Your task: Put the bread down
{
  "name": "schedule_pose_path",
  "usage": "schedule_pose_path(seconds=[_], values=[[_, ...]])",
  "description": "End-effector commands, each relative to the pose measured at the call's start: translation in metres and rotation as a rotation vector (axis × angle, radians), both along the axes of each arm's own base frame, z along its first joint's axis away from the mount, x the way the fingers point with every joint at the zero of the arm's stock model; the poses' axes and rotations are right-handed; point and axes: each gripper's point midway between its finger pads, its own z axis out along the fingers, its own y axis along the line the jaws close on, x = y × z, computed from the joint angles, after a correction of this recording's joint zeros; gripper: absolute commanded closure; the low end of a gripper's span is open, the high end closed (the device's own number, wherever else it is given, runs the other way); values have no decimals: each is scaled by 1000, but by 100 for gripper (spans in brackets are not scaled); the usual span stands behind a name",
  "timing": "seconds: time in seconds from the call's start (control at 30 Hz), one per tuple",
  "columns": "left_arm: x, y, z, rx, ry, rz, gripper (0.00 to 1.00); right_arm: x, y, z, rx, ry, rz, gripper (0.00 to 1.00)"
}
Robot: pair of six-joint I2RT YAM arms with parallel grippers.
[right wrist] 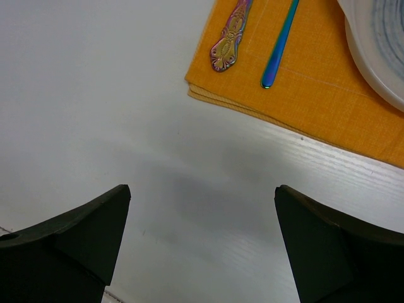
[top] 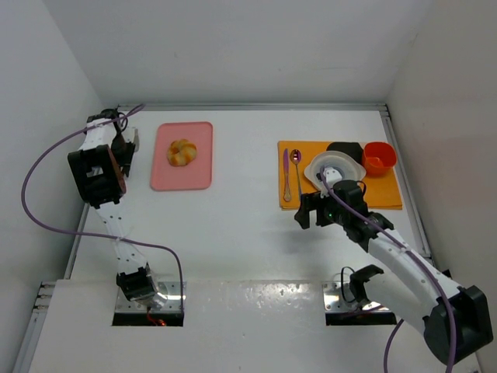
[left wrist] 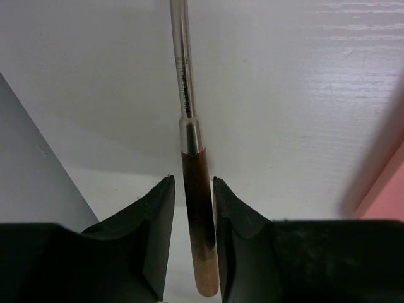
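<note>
bread [top: 182, 152]: on the pink tray [top: 200, 177], far left of table, untouched.
left gripper [left wrist: 192, 186]: just left of the tray, closing around a wood-handled tool [left wrist: 198, 214] with a metal shaft pointing away.
right gripper [right wrist: 202, 192]: fingers spread wide, holding nothing, over bare table beside the orange mat [right wrist: 315, 101].
step: likely the approach. next, swing the tool's tip to the bread; the plate [top: 320, 165] is the probable destination.

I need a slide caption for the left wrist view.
Left claw closes around a wooden-handled steel utensil over the white table.
</note>
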Motion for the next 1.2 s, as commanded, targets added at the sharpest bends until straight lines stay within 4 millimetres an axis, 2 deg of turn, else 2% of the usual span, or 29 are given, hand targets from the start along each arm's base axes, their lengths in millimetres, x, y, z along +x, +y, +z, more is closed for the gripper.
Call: schedule_pose_path(seconds=[0.0,0.2,0.23,0.3,0.37,0.4,0.47,0.5,0.53,0.57,0.6,0.63,0.7,0.73,0.77,0.8,0.83,0.87,0.9,0.93,0.97,1.0,1.03,1.07,1.1,1.13,1.17], values=[[6,5,18,8,-61,22,65,15,13,24,45,-71,25,4],[8,13,24,53,-74,31,79,19,15,22,42,-60,26,5],[8,13,24,53,-74,31,88,20,15,21,38,-52,28,5],[9,17,25,75,-78,36,100,26,16,23,28,-52,14,12],[8,19,23,88,-73,30,100,29,20,20,8,-41,18,18],[12,21,33,99,-99,22,100,41,27,32,12,-56,20,26],[11,25,43,131,-121,-2,100,49,40,30,4,-42,46,33],[13,26,46,145,-143,-21,100,67,63,55,29,-93,81,35],[15,28,70,174,-205,-36,100,75,72,47,12,-74,96,42],[16,35,77,228,-232,-52,100,97,94,74,38,-121,111,45],[16,38,87,257,-254,-70,100,96,103,61,27,-94,121,47],[17,37,111,302,-290,-126,100,123,127,71,43,-100,117,52],[14,38,122,360,-292,-167,100,133,159,79,84,-106,130,57],[14,39,127,375,-301,-186,100,156,181,92,118,-130,129,64],[13,40,135,387,-308,-204,100,166,201,84,169,-116,111,65],[9,36,139,386,-307,-256,100,176,221,106,219,-154,118,65],[9,30,142,384,-309,-295,100,188,234,70,205,-118,101,61],[6,26,143,378,-308,-332,100,197,250,78,261,-156,88,57],[3,15,144,375,-306,-427,100,202,266,87,284,-180,92,57],[0,13,144,381,-303,-463,100,215,278,58,257,-169,66,57],[-1,4,142,414,-289,-523,100,225,296,60,278,-180,60,56],[0,-1,138,416,-283,-550,100,227,292,56,264,-174,31,55],[-3,1,137,445,-251,-557,100,233,301,29,231,-153,4,54],[-3,3,134,453,-233,-563,100,237,307,32,235,-153,-10,53],[-2,0,130,454,-223,-571,100,241,303,23,209,-148,-50,53],[1,1,130,457,-219,-580,100,244,308,0,184,-131,-61,53],[3,2,130,457,-219,-580,100,248,309,2,176,-149,-87,53]])
